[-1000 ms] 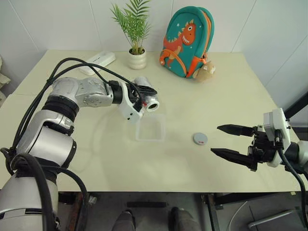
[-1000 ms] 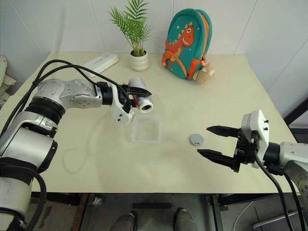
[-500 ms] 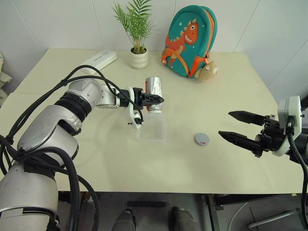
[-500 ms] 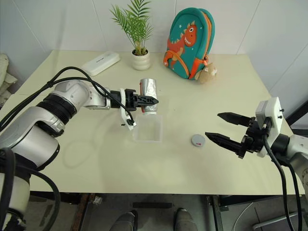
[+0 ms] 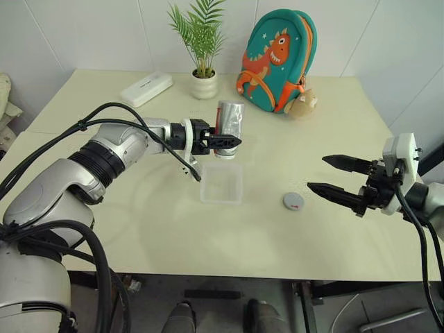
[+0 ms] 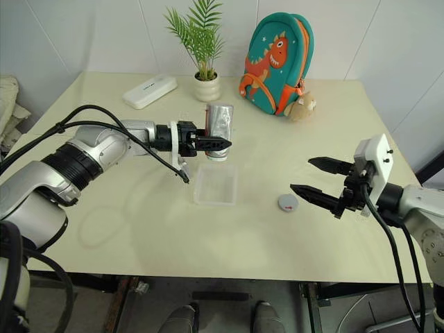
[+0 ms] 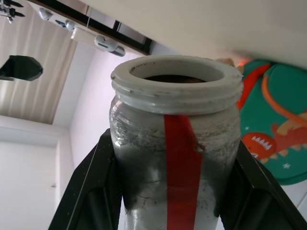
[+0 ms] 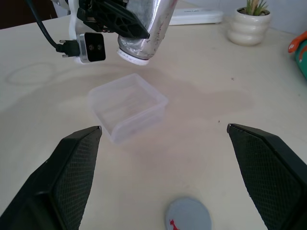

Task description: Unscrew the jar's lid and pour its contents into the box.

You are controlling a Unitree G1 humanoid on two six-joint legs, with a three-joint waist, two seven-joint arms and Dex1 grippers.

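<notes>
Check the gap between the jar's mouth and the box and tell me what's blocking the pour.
Nothing visible blocks it. The left end effector holds the jar mouth-down above the far edge of the box, with only open air between them. The lid lies off to the side on the table.

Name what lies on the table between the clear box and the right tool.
The grey lid lies between the box and the right tool, flat on the table, seen in the left eye view.
</notes>
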